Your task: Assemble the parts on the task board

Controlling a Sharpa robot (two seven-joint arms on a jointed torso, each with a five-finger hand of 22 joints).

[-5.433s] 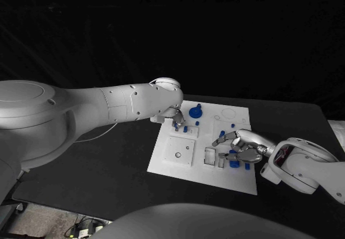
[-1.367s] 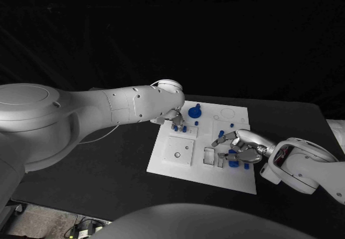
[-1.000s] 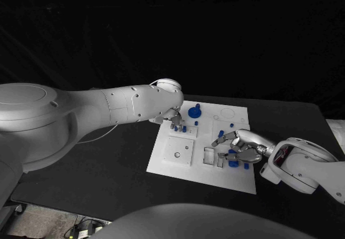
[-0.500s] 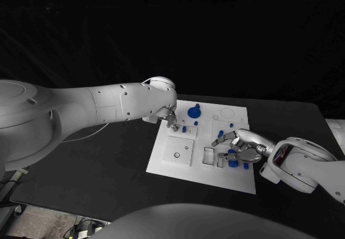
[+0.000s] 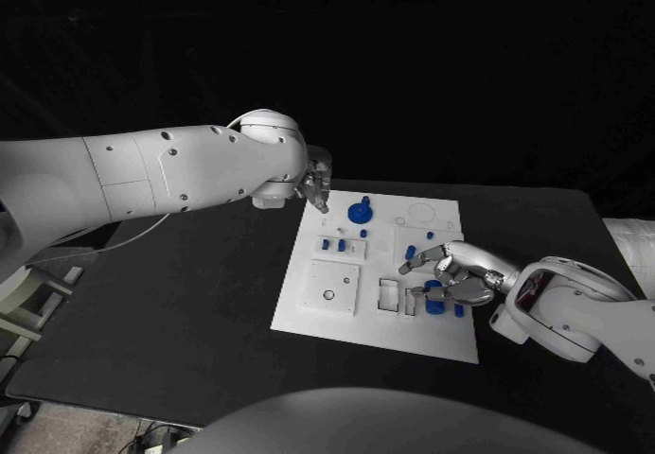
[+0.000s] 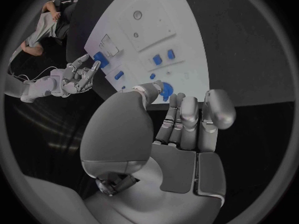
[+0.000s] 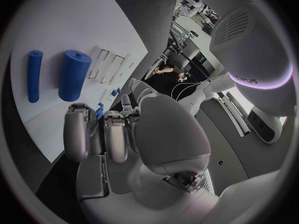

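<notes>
The white task board (image 5: 317, 305) lies mid-table. On it are a blue round knob (image 5: 361, 210), two small blue pegs (image 5: 332, 245) and further pegs (image 5: 410, 252). My left hand (image 5: 317, 189) hangs above the board's far left corner, fingers straight, holding nothing. The left wrist view shows its fingers (image 6: 187, 119) over the knob (image 6: 166, 88) and board (image 6: 156, 30). My right hand (image 5: 457, 274) hovers well up over the board's right side with fingers curled and nothing plainly in them. Two blue cylinders (image 7: 74, 74) lie free on the board (image 7: 56, 25) ahead of that hand (image 7: 112, 129).
Black table (image 5: 178, 312) surrounds the board on every side. My bulky left arm (image 5: 150, 184) reaches in over the table's left half. Rectangular slots (image 5: 396, 295) and a square plate (image 5: 332, 284) sit in the board's near half.
My left hand has lifted off the small pegs and drawn back toward the board's far left corner. The right hand stays over the same spot.
</notes>
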